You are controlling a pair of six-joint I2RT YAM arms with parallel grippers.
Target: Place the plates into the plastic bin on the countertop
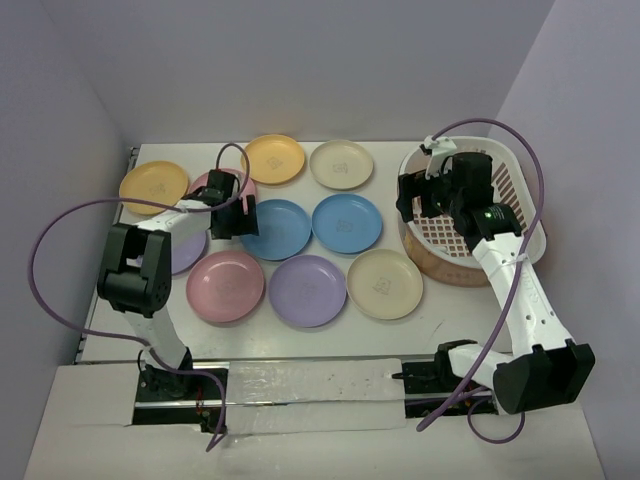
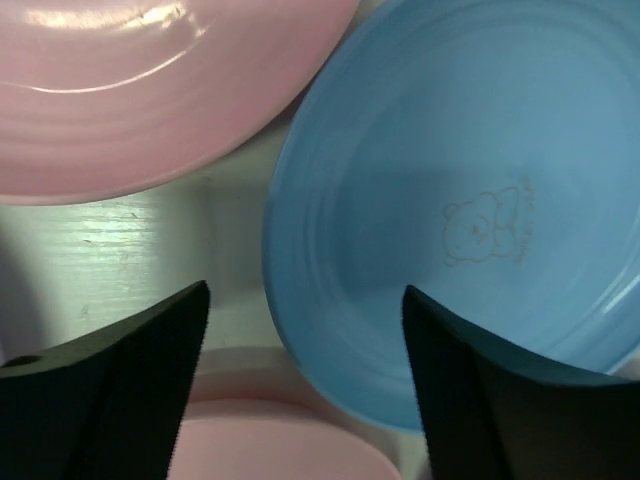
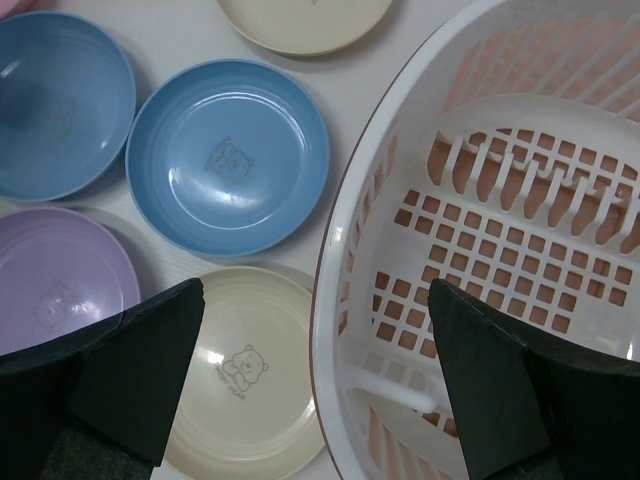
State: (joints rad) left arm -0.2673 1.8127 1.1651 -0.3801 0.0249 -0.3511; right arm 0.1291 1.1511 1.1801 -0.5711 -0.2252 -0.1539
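Observation:
Several pastel plates lie flat on the white countertop point(image 1: 440, 310): orange point(image 1: 153, 183), yellow point(image 1: 274, 158), cream point(image 1: 341, 163), two blue point(image 1: 275, 229) point(image 1: 347, 222), pink point(image 1: 225, 285), lavender point(image 1: 308, 290), cream point(image 1: 385, 283). My left gripper point(image 1: 232, 210) hangs low and open, its jaws straddling the left rim of a blue plate point(image 2: 450, 200); a pink plate point(image 2: 130, 90) lies beyond and another pink one point(image 2: 280, 440) below. The white plastic bin point(image 1: 520, 185) stands at the right. My right gripper point(image 3: 315, 380) is open above the bin's left rim point(image 3: 340, 250), holding nothing.
Lavender walls close in the back and both sides. A lavender plate point(image 1: 188, 250) and a pink plate point(image 1: 208, 183) are partly hidden under the left arm. Purple cables loop off both arms. The bin's lattice floor point(image 3: 500, 230) shows no plates.

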